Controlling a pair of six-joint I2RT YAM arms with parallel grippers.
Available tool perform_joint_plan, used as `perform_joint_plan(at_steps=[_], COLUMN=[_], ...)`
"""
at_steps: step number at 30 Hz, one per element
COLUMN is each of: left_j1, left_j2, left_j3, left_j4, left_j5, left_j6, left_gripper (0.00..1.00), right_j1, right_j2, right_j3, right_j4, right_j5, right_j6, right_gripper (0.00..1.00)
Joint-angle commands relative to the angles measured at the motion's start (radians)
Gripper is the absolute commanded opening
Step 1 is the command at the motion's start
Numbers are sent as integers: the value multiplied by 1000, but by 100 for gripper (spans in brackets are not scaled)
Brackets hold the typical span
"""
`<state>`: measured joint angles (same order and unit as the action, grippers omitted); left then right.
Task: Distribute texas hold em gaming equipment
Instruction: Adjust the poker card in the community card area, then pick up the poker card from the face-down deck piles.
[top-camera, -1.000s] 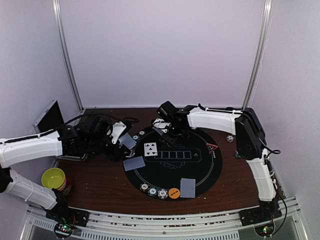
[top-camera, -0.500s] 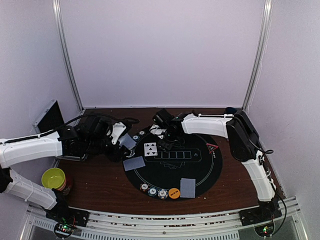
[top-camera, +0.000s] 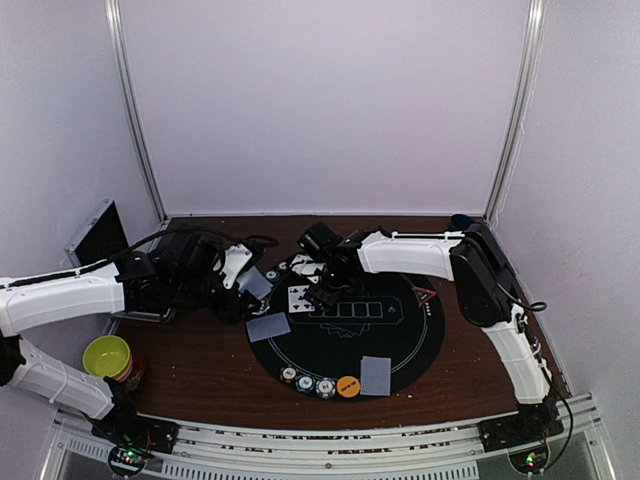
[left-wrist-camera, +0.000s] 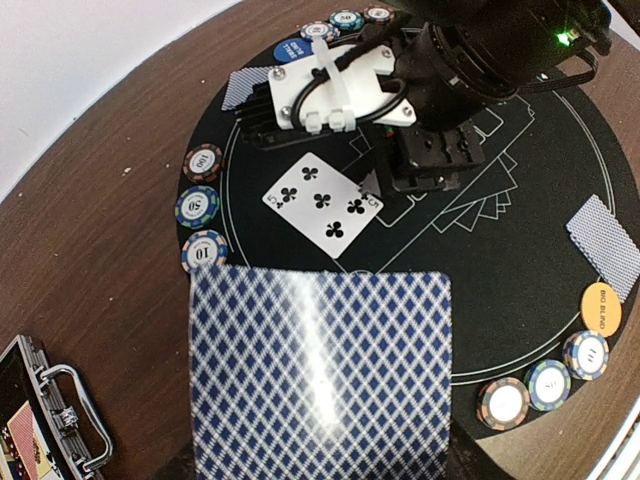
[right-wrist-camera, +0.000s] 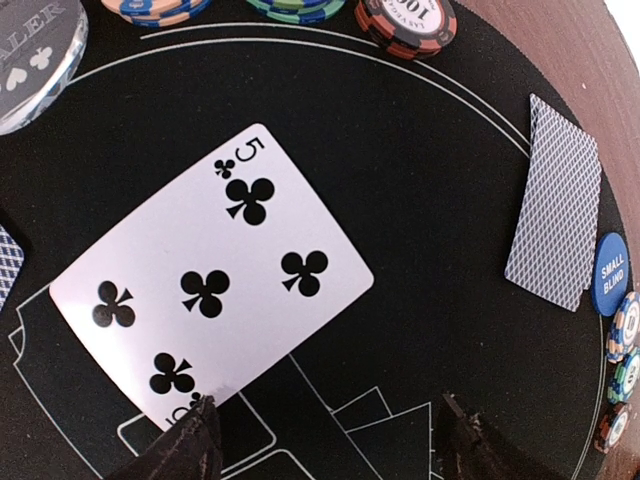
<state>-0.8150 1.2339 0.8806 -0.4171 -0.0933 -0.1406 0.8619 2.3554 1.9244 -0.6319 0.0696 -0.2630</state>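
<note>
Playing cards (top-camera: 376, 374) and striped chips (top-camera: 305, 382) sit on a round black mat (top-camera: 408, 338) printed with pale card outlines. The mat lies on a dark brown wooden table (top-camera: 200, 375), boxed in by plain white walls (top-camera: 320, 110). Off the mat's left side stand a yellow-green bowl (top-camera: 107, 355) and, further back, a metal case (top-camera: 98, 232).

On the mat's left half a five of clubs (right-wrist-camera: 210, 280) lies face up, glossy white; the other cards show grey-blue diamond backs. An orange button (top-camera: 348, 386) sits beside three chips on the mat's near rim, and a red triangle marker (top-camera: 424, 295) is at its right edge.

The right gripper (right-wrist-camera: 328, 440) hangs over the five with jaws spread wide, holding nothing — one fingertip (right-wrist-camera: 190, 445) is at that card's lower edge, perhaps touching. The left gripper (top-camera: 243, 283), just off the mat's left rim, is pinched on a face-down card (left-wrist-camera: 320, 370).
</note>
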Motion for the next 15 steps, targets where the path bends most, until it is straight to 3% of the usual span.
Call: perform_joint_plan(at_steps=[1, 15], left_j1=[6, 6], left_j2=[-24, -22], left_j3=[-6, -5], left_j4=[50, 51], left_j5=[-2, -3], left_j6=[7, 8], left_gripper=[59, 59], right_j1=[12, 25], right_j2=[29, 26], right_j3=[-4, 5], right_j4=[-3, 3], right_j5=[-14, -18], right_j6=[3, 8], right_gripper=[75, 75])
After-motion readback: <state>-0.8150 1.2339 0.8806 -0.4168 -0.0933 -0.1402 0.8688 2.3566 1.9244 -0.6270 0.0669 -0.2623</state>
